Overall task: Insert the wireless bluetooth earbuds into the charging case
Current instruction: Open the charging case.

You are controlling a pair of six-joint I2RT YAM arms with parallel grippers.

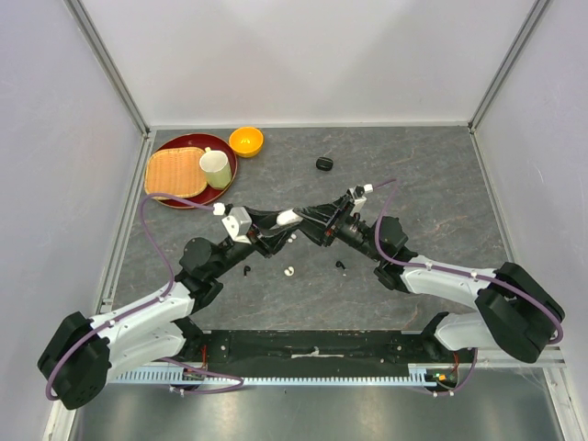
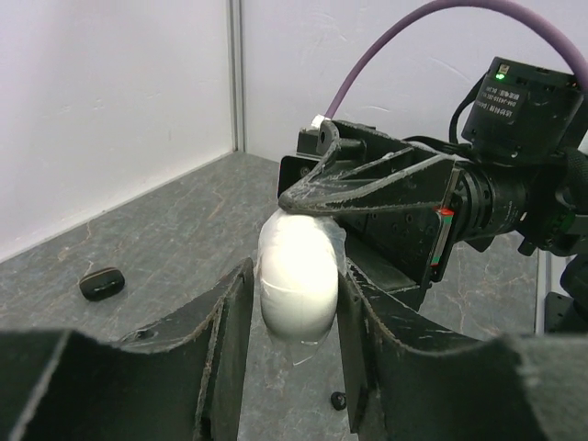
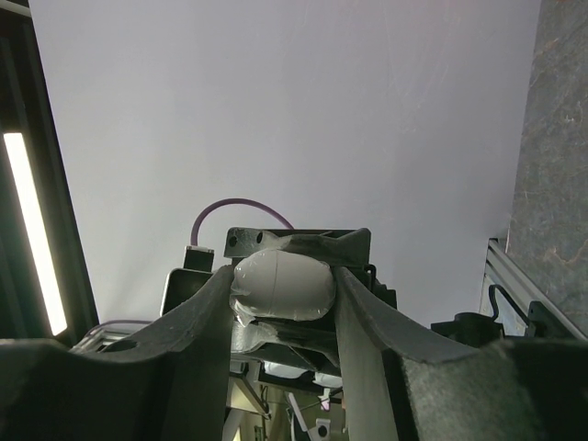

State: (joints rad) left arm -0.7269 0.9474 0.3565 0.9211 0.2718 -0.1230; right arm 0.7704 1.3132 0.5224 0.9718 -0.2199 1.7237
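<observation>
White case (image 2: 296, 276), one, is gripped by right gripper only, with left gripper's fingers still open around it; one black case (image 1: 323, 163) lies well apart.

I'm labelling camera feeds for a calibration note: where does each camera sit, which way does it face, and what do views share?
Top external: above and behind the bases, looking down on the grey marbled table; both arms show, left gripper and right gripper meeting mid-table.
Left wrist: looks along its own fingers at the white pebble-shaped plastic case, right gripper beyond.
Right wrist: tilted up towards the wall, own fingers gripping that case.
Shared: all three show the case.
</observation>
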